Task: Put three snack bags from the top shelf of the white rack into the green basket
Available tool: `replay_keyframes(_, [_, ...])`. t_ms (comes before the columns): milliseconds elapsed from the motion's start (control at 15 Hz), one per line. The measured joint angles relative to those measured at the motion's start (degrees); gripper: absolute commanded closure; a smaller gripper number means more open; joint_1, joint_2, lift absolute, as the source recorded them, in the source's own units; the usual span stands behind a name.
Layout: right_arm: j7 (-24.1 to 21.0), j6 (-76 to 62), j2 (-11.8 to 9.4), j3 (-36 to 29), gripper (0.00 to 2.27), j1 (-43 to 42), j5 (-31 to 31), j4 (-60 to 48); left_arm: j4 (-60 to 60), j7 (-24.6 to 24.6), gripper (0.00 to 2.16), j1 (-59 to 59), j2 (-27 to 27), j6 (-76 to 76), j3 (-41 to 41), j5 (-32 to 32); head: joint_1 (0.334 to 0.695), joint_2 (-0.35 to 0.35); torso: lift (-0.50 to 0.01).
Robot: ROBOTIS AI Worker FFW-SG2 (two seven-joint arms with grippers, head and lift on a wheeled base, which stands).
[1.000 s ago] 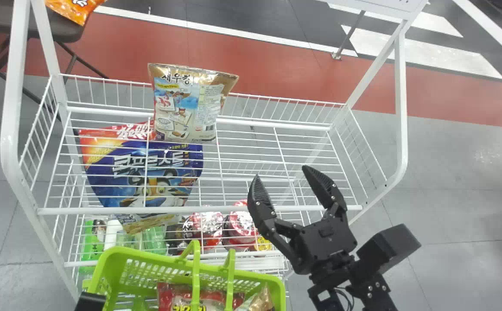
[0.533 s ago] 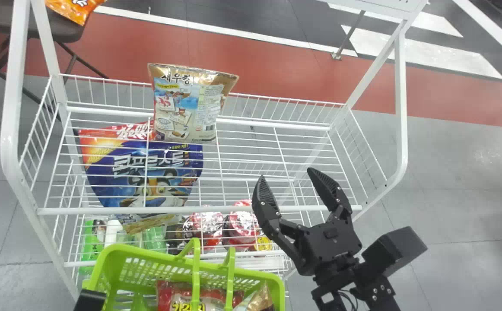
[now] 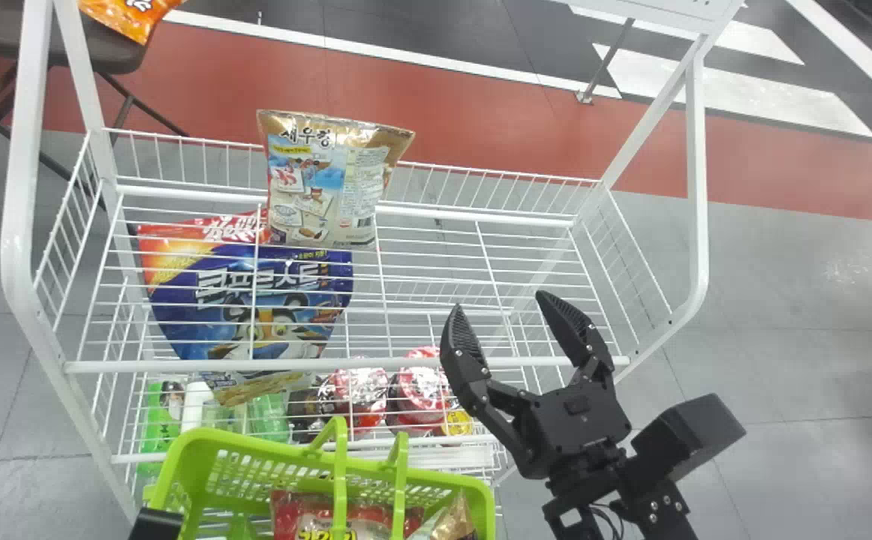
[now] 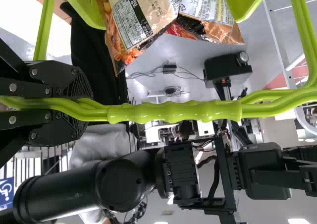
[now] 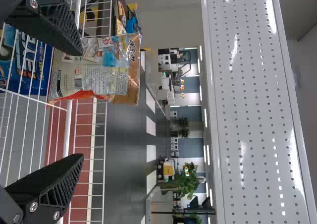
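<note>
At the top shelf (image 3: 256, 366), we judge the last pick pending: advance spread right gripper (image 3: 499, 301) to snack bag (image 3: 323, 187); left gripper (image 4: 88, 108) clamps handle (image 4: 173, 112).

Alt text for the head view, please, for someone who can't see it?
A robot's open black pincer hovers by the front of a white rack, right of a tan snack bag standing on the top shelf. In front, a green basket holds more snack bags.
</note>
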Motion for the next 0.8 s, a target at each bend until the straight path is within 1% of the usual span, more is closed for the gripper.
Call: replay_keyframes(800, [0.0, -2.2, 0.0, 0.0, 0.08, 1.4, -0.4, -0.9, -1.2, 0.2, 2.12, 1.2, 0.0, 0.0, 0.0, -0.1, 0.695, -0.350, 0.000])
